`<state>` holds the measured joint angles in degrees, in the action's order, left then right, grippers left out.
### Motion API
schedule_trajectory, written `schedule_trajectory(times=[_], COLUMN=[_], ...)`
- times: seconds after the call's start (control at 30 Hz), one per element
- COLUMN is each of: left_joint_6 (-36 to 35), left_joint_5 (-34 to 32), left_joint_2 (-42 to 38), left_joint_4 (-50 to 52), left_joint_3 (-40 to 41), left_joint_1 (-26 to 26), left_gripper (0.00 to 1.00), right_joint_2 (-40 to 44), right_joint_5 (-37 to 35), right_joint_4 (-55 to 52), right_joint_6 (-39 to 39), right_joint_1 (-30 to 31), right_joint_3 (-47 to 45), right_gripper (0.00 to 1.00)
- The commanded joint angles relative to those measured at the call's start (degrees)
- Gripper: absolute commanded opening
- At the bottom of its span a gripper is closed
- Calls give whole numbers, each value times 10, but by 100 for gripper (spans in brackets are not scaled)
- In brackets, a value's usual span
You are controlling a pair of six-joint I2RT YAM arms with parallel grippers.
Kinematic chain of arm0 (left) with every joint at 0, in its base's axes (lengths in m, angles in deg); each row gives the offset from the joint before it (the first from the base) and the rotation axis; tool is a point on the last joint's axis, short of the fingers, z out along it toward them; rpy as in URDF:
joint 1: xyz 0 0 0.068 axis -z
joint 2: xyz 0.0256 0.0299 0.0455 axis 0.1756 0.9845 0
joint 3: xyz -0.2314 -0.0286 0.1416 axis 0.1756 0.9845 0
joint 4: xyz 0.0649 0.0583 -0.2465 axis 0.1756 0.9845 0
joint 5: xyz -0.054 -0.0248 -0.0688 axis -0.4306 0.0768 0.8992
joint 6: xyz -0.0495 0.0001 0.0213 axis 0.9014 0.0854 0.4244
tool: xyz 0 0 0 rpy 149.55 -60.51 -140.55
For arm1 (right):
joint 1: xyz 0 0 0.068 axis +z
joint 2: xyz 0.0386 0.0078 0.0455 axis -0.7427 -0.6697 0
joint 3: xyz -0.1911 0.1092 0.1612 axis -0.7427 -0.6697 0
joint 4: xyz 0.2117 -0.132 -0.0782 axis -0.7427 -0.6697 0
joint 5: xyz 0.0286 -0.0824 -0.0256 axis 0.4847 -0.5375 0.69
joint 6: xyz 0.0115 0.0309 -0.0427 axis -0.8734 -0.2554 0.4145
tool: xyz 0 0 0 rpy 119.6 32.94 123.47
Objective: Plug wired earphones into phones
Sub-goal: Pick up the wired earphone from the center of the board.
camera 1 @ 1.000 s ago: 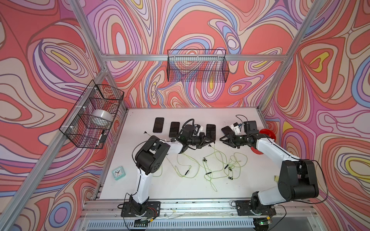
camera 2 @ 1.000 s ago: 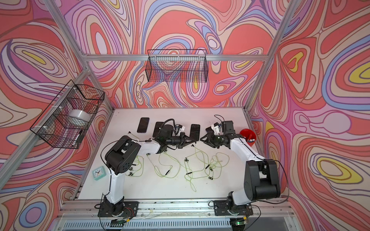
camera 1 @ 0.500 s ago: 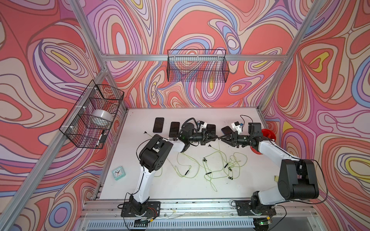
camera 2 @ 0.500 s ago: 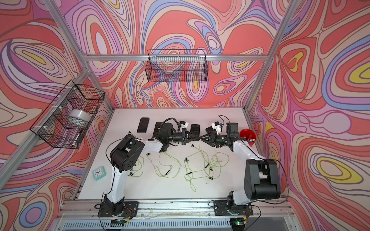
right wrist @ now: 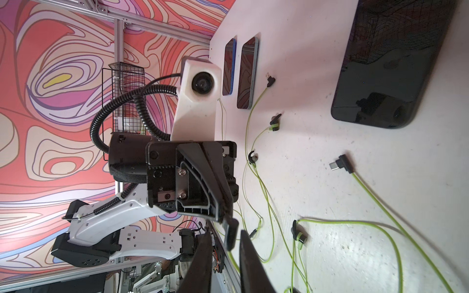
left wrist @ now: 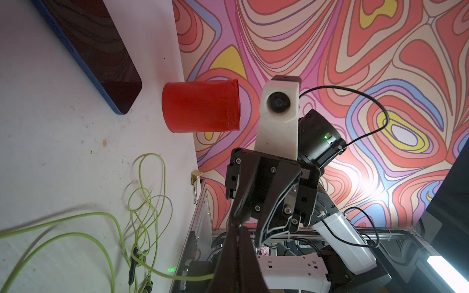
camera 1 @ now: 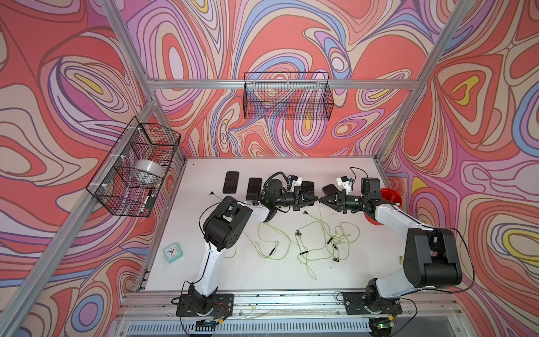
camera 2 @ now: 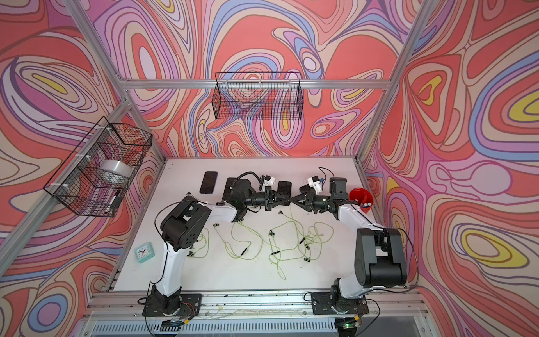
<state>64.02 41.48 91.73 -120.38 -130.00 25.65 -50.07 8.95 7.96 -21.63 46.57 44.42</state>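
Earphones: thin yellow-green earphone cords (camera 1: 304, 252) lie in loose, overlapping loops across the middle of the white table (camera 1: 262, 280). They carry small dark earbuds and slim black inline remotes.
Loose plug: an angled plug (right wrist: 341, 165), dark with a bare metal tip, lies flat on the table near the end of a phone and apart from it.
Held cord: the held cord (left wrist: 182, 277) rises off the table into the left gripper. A small dark piece (right wrist: 231, 233) on it hangs from that gripper's tips; I cannot tell whether it is a plug or a remote.
Phones: four flat black phones (camera 1: 231, 182) with glossy screens and rounded corners lie in a row on the far part of the table. The two nearest the arms are partly hidden behind them. A blue-edged phone (left wrist: 94, 50) shows in the left wrist view.
Left gripper: the left gripper (camera 1: 314, 201) is clenched on the held cord above the table, tip to tip with the right one.
Right gripper: the jaws of the right gripper (camera 1: 323, 200) are parted, and its fingers (right wrist: 200, 266) stand on either side of the dark piece. I cannot tell whether they touch it.
Surroundings: a red cup (left wrist: 200, 106) stands at the table's right edge, and a mint-green clock (camera 1: 173, 252) sits near its left front. Wire baskets (camera 1: 287, 116) hang on the walls, one holding a tape roll (camera 1: 148, 172).
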Motion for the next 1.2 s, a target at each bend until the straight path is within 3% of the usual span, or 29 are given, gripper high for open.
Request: schedule_trajectory(times=[0.0,0.2,0.6,0.83,1.0,1.17], left_joint_6=[8,3,1,-2,-45,-115], left_joint_5=[5,2,-5,-10,-18,-37], left_joint_2=[10,13,20,22,7,-22], left_joint_4=[-40,-35,-32,-29,11,98], left_joint_3=[-15,-22,-28,-31,-24,-19], left_joint_1=[4,8,11,16,12,-3], left_gripper=[0,0,0,0,1,31], right_joint_2=[-10,-18,-26,-25,-9,17], right_joint_5=[11,14,16,8,-19,-114], right_joint_4=[13,31,37,43,-9,-116], right_joint_6=[-3,-18,-19,-18,23,96], right_joint_1=[-2,-1,0,-1,-1,-7], right_joint_3=[-5,-10,-14,-14,2,35], right_gripper=[21,22,15,3,0,0])
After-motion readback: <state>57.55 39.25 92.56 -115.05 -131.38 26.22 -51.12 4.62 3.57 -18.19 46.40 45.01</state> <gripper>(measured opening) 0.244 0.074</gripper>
